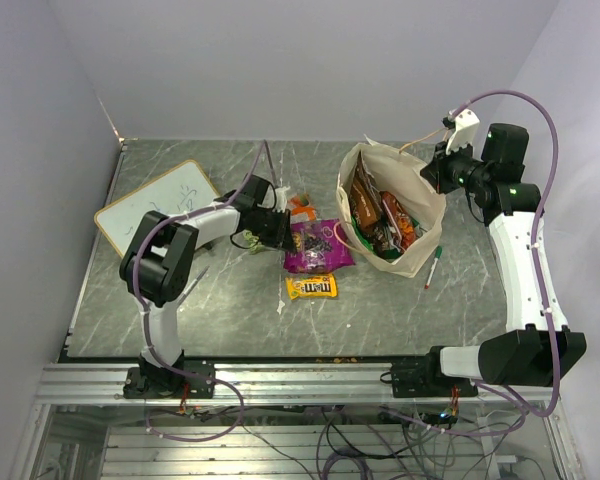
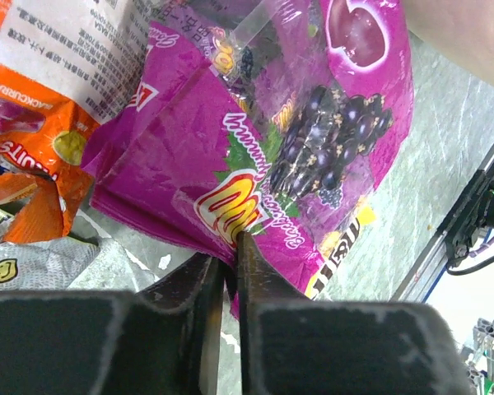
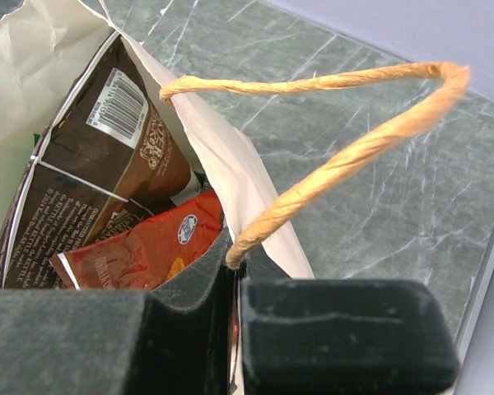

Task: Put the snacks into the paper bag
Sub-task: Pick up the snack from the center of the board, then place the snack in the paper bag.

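The paper bag (image 1: 420,245) stands open at far right with a brown pouch (image 3: 107,177) inside, its rim pinched shut in the right gripper (image 3: 233,280) (just below the handle). Left of it lies the purple pouch (image 2: 313,123), its edge clamped between the narrowly parted jaws of the left gripper (image 2: 230,251). The small yellow M&M's (image 1: 311,288) lies just nearer.

left fingers (image 1: 284,236): at purple pouch (image 1: 318,246) | M&M's (image 1: 311,287): just beside | paper bag (image 1: 417,256): packets (image 1: 365,205) inside
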Controlling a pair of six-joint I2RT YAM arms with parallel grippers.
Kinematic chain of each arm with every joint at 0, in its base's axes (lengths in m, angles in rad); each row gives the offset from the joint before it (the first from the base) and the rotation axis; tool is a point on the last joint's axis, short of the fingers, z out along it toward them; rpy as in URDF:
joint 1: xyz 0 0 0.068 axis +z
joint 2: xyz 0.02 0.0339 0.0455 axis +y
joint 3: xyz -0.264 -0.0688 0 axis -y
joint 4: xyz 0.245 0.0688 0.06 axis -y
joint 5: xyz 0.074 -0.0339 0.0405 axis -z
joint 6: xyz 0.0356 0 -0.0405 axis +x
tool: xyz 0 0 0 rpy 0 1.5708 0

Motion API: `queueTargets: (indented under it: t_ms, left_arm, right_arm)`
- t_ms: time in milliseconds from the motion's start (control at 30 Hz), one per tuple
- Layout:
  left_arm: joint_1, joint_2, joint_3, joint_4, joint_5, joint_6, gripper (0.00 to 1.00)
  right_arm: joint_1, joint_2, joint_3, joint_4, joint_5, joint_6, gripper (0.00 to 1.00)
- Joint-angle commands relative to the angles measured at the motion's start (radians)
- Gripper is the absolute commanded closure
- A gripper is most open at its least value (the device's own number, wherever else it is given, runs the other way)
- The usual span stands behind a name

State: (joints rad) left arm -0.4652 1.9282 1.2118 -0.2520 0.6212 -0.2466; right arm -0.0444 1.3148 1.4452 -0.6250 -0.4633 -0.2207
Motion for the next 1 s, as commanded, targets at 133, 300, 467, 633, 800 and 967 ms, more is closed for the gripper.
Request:
queueTargets:
  t_ms: [133,300,467,633,800,967]
  left_arm:
    - [0.007,-0.065,0.094,-0.102,0.012,0.106,0.93]
    - [0.007,-0.133,0.166,-0.216,-0.004,0.211,0.93]
    - [0.007,-0.193,0.250,-0.363,-0.039,0.352,0.93]
    - [0.007,-0.250,0.318,-0.472,-0.127,0.444,0.93]
    - [0.007,-0.355,0.338,-0.484,-0.203,0.498,0.93]
    - [0.007,-0.465,0.387,-0.480,-0.241,0.507,0.93]
  right_arm:
    - [0.001,-0.017,-0.004,0.050,-0.023,0.001,1.00]
    - [0.001,-0.008,0.010,0.045,-0.026,0.001,1.00]
    - [0.001,0.001,0.016,0.041,-0.025,-0.002,1.00]
    - [0.001,0.001,0.017,0.042,-0.023,-0.003,1.00]
    - [0.001,0.001,0.014,0.041,-0.024,-0.006,1.00]
    - [0.001,0.004,0.020,0.035,-0.045,-0.011,1.00]
